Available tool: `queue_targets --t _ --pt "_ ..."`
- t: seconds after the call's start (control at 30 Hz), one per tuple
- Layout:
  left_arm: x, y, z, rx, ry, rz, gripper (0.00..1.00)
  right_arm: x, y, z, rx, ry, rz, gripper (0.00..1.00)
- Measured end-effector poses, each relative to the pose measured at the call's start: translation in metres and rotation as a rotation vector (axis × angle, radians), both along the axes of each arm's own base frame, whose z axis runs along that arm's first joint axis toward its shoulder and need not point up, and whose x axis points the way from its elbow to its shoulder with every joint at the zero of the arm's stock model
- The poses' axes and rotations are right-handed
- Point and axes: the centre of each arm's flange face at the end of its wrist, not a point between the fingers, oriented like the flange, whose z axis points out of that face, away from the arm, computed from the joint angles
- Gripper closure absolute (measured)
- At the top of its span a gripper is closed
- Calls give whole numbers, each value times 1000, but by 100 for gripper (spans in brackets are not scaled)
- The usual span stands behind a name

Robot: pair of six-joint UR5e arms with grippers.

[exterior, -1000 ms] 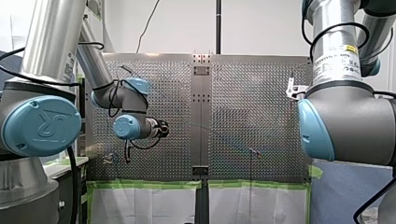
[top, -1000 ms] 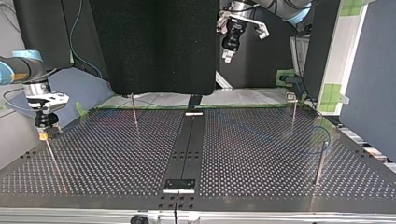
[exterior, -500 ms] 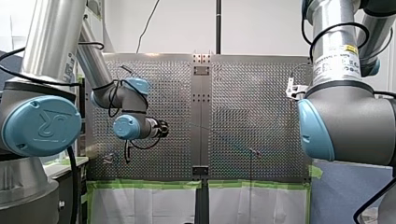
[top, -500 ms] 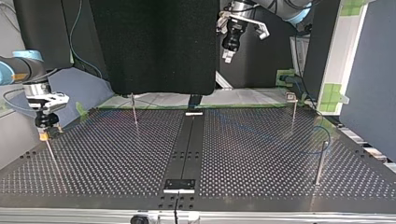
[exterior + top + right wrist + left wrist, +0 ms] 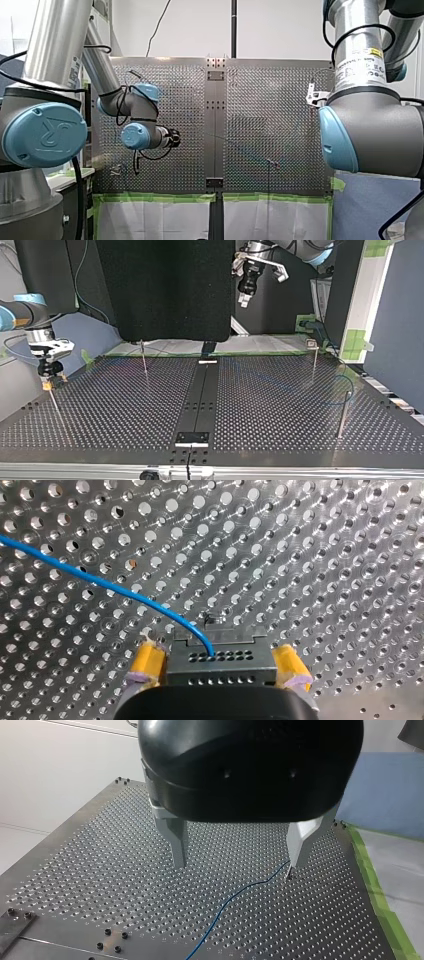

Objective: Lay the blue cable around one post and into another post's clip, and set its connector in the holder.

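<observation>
In the right wrist view a grey connector (image 5: 222, 669) with rows of small holes sits between my right gripper's (image 5: 217, 676) yellow pads (image 5: 146, 662). The pads flank it closely, spread wide and open. The blue cable (image 5: 115, 587) runs out of the connector across the perforated plate. In the top view my right gripper (image 5: 50, 384) hovers at the tip of a thin post (image 5: 55, 407) at the left. My left gripper (image 5: 243, 300) hangs high above the far edge, open and empty. From its wrist camera, my left gripper (image 5: 237, 865) looks down on the cable (image 5: 235, 895) leading to a post (image 5: 288, 874).
Three more thin posts (image 5: 144, 357) (image 5: 314, 362) (image 5: 342, 415) stand on the perforated table. The cable loops near the right-hand post (image 5: 346, 390). A dark centre strip (image 5: 200, 400) divides the plate. Green tape (image 5: 160, 197) lines the near edge in the front view.
</observation>
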Motion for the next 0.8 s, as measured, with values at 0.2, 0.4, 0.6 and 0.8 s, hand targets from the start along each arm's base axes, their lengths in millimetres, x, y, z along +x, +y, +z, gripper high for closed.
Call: queue_targets --t 0.2,0.4,0.6,0.8 --pt "0 0 0 0 1 0 2 0 0 1 -4 3 0 0" --pt "0 0 0 1 2 0 2 0 0 1 -7 4 -1 0" --pt "0 0 0 1 2 0 2 1 -1 1 -9 4 -1 0" --pt "0 0 0 1 2 0 2 1 -1 1 -11 4 -2 0"
